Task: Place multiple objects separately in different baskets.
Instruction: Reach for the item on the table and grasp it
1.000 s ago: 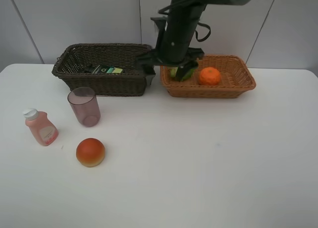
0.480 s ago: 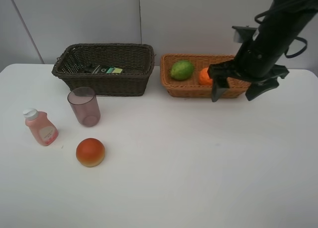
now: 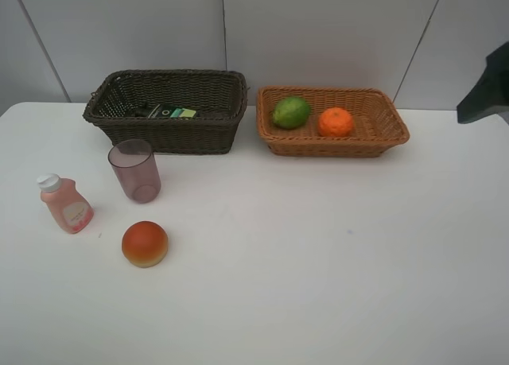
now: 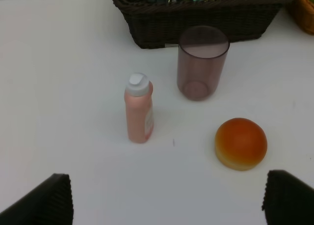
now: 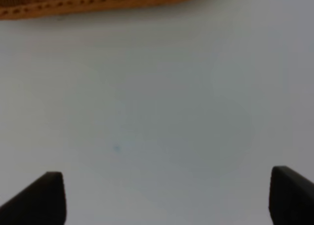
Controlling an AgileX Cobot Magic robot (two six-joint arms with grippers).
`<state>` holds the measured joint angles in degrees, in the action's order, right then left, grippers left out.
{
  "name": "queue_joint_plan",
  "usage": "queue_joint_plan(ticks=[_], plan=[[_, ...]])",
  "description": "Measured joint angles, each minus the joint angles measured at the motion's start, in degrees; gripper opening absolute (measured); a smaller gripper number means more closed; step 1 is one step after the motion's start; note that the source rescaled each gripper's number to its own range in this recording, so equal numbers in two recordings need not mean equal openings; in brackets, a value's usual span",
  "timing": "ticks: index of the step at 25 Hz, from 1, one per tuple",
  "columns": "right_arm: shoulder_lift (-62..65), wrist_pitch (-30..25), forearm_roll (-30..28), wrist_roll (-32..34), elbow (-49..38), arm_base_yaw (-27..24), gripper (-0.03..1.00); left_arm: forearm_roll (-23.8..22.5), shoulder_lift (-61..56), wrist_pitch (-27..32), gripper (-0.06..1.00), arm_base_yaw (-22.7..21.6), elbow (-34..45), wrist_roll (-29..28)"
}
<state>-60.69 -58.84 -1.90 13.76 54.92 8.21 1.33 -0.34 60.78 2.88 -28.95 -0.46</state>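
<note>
- 2 wicker baskets sit side by side at the back of the white table (image 3: 334,269), close together but not touching. The dark brown basket (image 3: 159,136) is on the left and the tan basket (image 3: 342,147) on the right.
- The tan basket holds 2 items: the lime (image 3: 291,111) at its left end and the tangerine (image 3: 336,122) just beside it, nearer the middle.
- The dark brown basket holds the pump bottle (image 3: 169,111), lying down with its green-yellow label up. It is partly hidden by the front wall.
- 3 items stand out on the table, all on the left side, none touching.
- The purple cup (image 3: 135,170) is upright, mouth up, just in front of the dark brown basket.
- The pink bottle (image 3: 65,203) is upright with its white cap on, left of the cup and a bit nearer the front.
- The round red-orange bread bun is in front of the cup, nearest the front edge.
- Left gripper (image 4: 167,188): fingers spread wide with nothing between them. It hangs over the table on the near side of the pink bottle and the bun.
- Right gripper (image 5: 167,188): fingers apart, holding nothing, bare table under them. The tan basket's rim is in its camera's view.
- From the high camera, only a dark bit of the right arm (image 3: 487,95) shows at the right edge, level with the tan basket and clear of it.
</note>
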Motion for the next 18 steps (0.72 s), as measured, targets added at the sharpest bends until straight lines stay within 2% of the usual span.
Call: queue_joint_plan(ticks=[6, 18], plan=[[13.4, -2.0, 0.2, -5.5, -1.8, 0.0, 0.67, 0.0, 0.0, 0.0, 1.00, 0.0, 0.0, 0.0], [37.0, -2.6, 0.2, -6.3, -12.9, 0.0, 0.67, 0.0, 0.0, 0.0, 1.00, 0.0, 0.0, 0.0]])
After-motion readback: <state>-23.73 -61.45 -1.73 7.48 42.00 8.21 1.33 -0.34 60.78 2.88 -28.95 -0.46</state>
